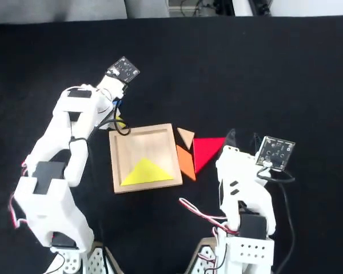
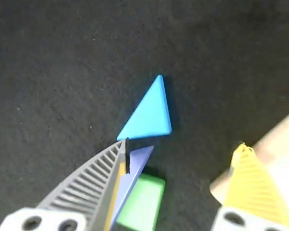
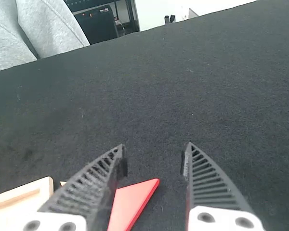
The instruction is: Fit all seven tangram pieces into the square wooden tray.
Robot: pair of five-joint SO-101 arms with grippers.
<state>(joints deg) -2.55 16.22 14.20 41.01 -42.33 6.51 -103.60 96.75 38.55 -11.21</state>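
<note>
The square wooden tray [image 1: 118, 162] holds a yellow triangle [image 1: 146, 171]. Beside its right edge lie a small wood-coloured triangle [image 1: 186, 136], an orange parallelogram [image 1: 186, 162] and a red triangle [image 1: 207, 151]. My left gripper [image 1: 118, 119] hangs at the tray's far left corner. It is open [image 2: 183, 144] above a blue triangle [image 2: 149, 113], a purple piece [image 2: 138, 163] and a green square [image 2: 142, 202], and its grey finger [image 2: 96, 187] overlaps the purple piece. My right gripper [image 3: 154, 151] is open and empty to the right of the red triangle [image 3: 130, 199].
Black cloth covers the whole table, with wide free room at the back and right. The tray's corner [image 2: 284, 139] shows beside the left gripper's yellow finger [image 2: 253, 178]. Another tray corner [image 3: 19, 197] lies near the right gripper. Cables trail by the right arm's base.
</note>
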